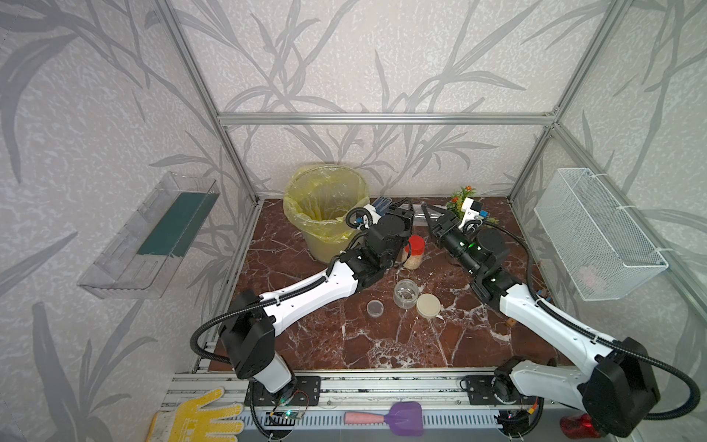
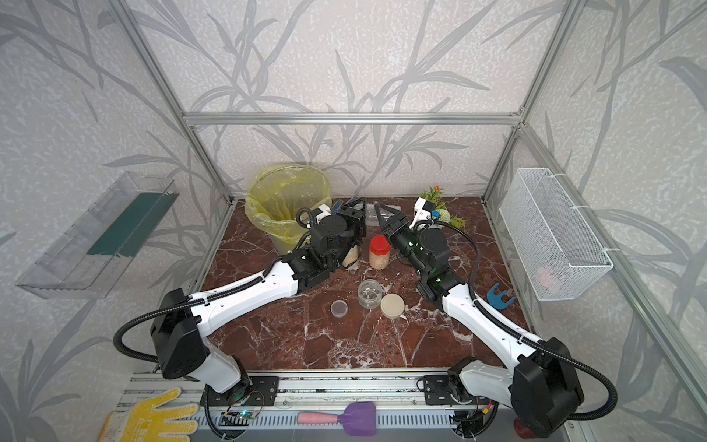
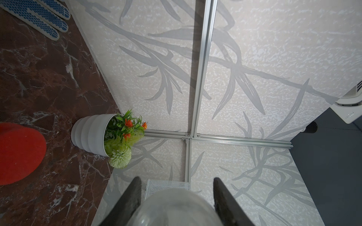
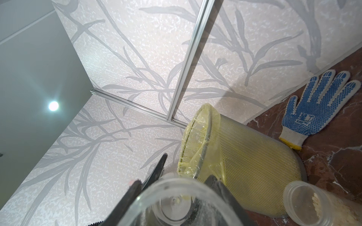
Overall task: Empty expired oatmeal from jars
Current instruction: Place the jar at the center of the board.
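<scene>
Left hand (image 3: 176, 181) gripped a nearly empty slim jar (image 4: 176, 207) above the surface's (image 1: 344, 344) 12 o'clock. Right hand (image 4: 173, 181) flanked its mouth, grip unclear. The squat jar (image 1: 406, 294) looked empty. The red-capped jar (image 1: 415, 252), at its 12 o'clock, and a second slim jar (image 2: 352, 257) held oatmeal (image 2: 378, 261).

The red-capped jar (image 1: 414, 252) stands upright, oatmeal (image 1: 413, 262) inside it. The squat jar (image 1: 406, 294) stands open, nearly empty, its beige lid (image 1: 428, 305) just beside. One slim jar (image 2: 351, 258) holds oatmeal; the second slim jar (image 4: 176, 195), uncapped and tipped level, looks emptied.
</scene>
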Action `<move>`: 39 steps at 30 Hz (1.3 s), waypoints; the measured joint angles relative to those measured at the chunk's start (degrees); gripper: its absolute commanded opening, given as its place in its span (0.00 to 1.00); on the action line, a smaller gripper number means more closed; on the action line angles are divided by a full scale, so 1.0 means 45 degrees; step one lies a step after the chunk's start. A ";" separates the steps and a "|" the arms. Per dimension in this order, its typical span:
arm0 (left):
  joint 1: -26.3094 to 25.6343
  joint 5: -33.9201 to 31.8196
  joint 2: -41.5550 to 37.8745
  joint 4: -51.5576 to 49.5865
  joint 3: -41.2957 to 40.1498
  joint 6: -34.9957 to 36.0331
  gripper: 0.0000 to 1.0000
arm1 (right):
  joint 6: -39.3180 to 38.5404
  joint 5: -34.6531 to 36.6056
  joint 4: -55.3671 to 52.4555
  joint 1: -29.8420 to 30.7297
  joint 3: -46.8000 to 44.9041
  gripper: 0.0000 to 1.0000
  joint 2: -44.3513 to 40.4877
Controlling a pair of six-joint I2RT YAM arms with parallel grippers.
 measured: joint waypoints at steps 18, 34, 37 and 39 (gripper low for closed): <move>0.0408 0.0389 -0.3531 -0.4211 -0.2011 0.3089 0.96 | -0.3560 -0.0097 -0.3944 0.0602 0.1549 0.28 -0.0505; 0.0457 -0.1530 -1.0161 -1.0608 -0.7111 0.5129 0.99 | -1.0418 0.0520 -0.6669 0.4129 0.1749 0.25 0.0228; 0.0457 -0.1758 -1.1084 -1.1103 -0.7679 0.5362 0.99 | -1.1842 0.0816 -0.6203 0.4775 0.1525 0.25 0.0792; 0.0457 -0.1894 -1.1521 -1.1336 -0.7781 0.5605 0.99 | -1.2648 0.1001 -0.5887 0.5076 0.1394 0.25 0.1273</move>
